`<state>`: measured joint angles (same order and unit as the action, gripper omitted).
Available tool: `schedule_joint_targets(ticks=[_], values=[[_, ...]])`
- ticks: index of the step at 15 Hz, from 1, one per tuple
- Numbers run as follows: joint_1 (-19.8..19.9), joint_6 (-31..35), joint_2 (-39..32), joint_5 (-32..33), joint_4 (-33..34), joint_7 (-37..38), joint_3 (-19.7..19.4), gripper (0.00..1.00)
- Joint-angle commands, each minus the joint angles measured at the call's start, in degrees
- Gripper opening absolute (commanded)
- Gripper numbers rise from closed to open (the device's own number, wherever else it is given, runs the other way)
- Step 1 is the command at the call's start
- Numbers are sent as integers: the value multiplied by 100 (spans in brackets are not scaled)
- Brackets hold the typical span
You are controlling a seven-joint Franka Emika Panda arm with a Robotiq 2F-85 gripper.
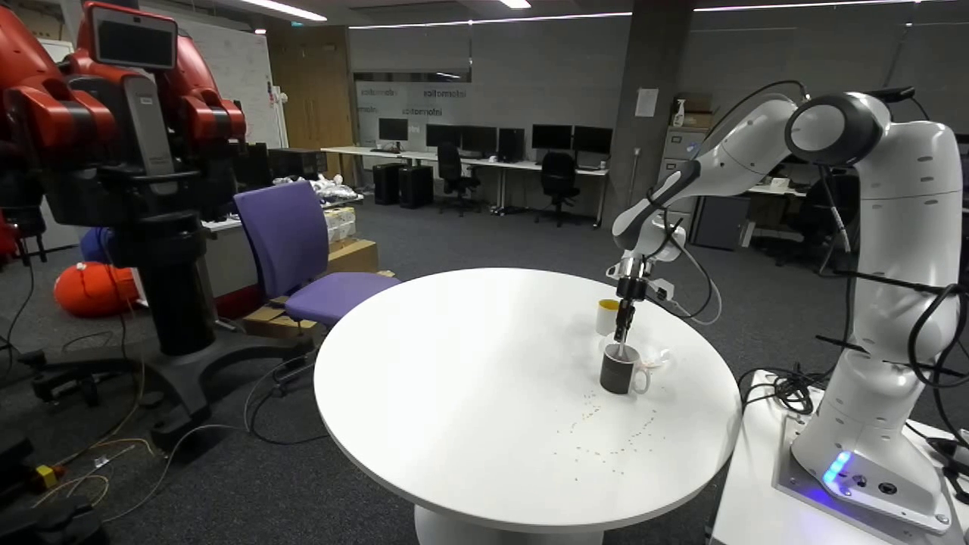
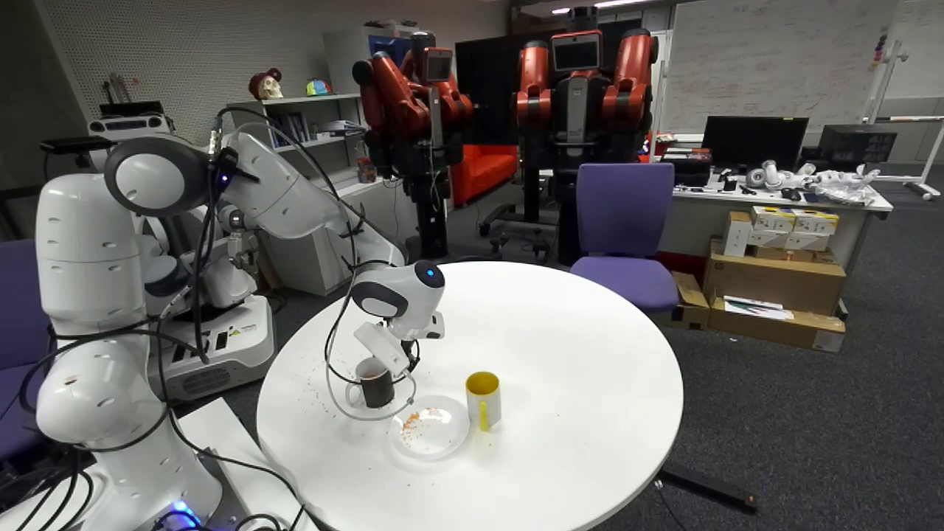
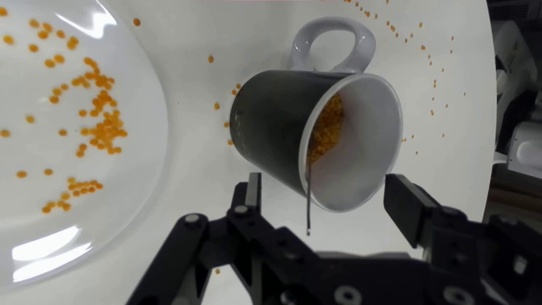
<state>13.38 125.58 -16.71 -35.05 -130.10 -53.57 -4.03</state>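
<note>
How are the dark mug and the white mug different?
Outside, the dark mug is mostly dark, while the white mug is white.
Inside, the dark mug is white, but the white mug is yellow.
The dark mug has a white handle; the white mug has a yellow handle.
The open gripper hangs over the dark mug, not the white mug.
Both stand upright on the table.

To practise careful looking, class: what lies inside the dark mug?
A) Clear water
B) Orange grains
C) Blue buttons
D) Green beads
B: the wrist view looks into the dark mug, where orange grains show up plainly against its white inside.
</note>
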Motion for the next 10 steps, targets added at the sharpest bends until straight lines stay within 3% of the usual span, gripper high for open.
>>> schedule_joint_targets(ticks=[1,7,10], values=[[2,52,289,92,-158,127,-22,78],[12,1,583,143,-280,167,-90,73],[27,-38,674,146,-371,168,-148,63]])
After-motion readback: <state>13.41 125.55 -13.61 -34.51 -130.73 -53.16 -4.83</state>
